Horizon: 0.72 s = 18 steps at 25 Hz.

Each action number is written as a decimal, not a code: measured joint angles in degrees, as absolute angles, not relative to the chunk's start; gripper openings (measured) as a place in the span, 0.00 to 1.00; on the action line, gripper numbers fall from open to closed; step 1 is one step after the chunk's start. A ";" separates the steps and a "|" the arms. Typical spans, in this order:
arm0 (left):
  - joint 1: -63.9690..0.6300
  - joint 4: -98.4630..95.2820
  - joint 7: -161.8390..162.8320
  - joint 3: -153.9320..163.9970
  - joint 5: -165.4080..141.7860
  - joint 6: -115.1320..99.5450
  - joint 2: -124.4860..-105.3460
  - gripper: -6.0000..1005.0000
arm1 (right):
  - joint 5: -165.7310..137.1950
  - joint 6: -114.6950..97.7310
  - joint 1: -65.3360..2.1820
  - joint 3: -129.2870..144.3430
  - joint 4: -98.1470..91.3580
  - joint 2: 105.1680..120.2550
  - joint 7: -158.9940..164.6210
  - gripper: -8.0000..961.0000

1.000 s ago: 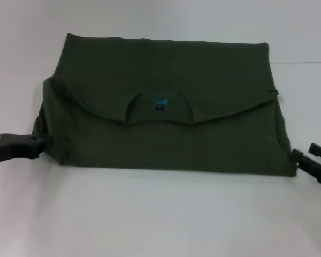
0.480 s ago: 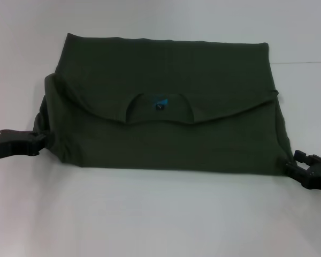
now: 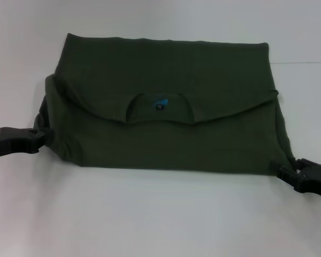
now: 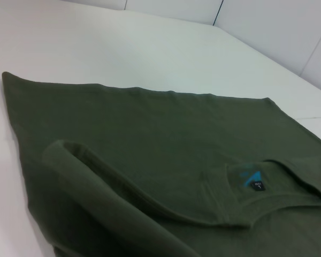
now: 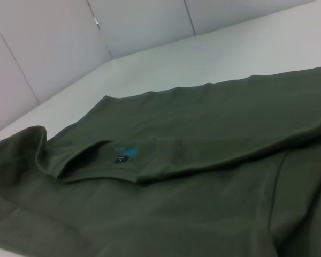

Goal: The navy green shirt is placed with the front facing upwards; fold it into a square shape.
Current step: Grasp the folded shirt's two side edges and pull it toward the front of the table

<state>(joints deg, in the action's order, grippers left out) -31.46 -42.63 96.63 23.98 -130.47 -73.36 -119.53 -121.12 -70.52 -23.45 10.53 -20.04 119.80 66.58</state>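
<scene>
Navy green shirt [image 3: 166,107] lies folded into a wide rectangle mid-table [image 3: 160,214], plain back up, collar [image 3: 159,110] with blue label [image 3: 160,103] showing at the fold edge. Left end effector [image 3: 43,136] touches the shirt's left near corner, probably pinching fabric; can't tell for sure. Right end effector [image 3: 283,172] sits at the shirt's right near corner, grip state unclear.

Both tools are matte black; the left tool [image 3: 43,136] blocky, the right tool [image 3: 282,172] label-marked (white).
</scene>
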 joint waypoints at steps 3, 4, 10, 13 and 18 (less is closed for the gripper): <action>-31.43 -42.63 96.49 23.96 -130.45 -73.41 -119.53 0.04 | -121.11 -70.42 -23.46 10.54 -20.18 119.80 66.59 0.59; -31.41 -42.63 96.33 23.94 -130.44 -73.44 -119.53 0.04 | -121.11 -70.36 -23.51 10.54 -20.19 119.80 66.60 0.52; -31.35 -42.63 95.89 23.95 -130.42 -73.48 -119.53 0.04 | -120.97 -70.32 -23.57 10.55 -20.33 119.72 66.67 0.22; -31.36 -42.63 95.77 23.99 -130.42 -73.48 -119.53 0.04 | -120.96 -70.31 -23.47 10.55 -20.39 119.71 66.71 0.17; -31.12 -42.67 95.40 23.97 -130.63 -74.05 -119.53 0.04 | -120.83 -70.51 -22.81 10.54 -20.50 119.65 66.66 0.09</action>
<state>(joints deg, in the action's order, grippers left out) -31.12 -42.67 95.40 23.97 -130.63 -74.05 -119.53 -120.83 -70.51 -22.81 10.54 -20.50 119.65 66.66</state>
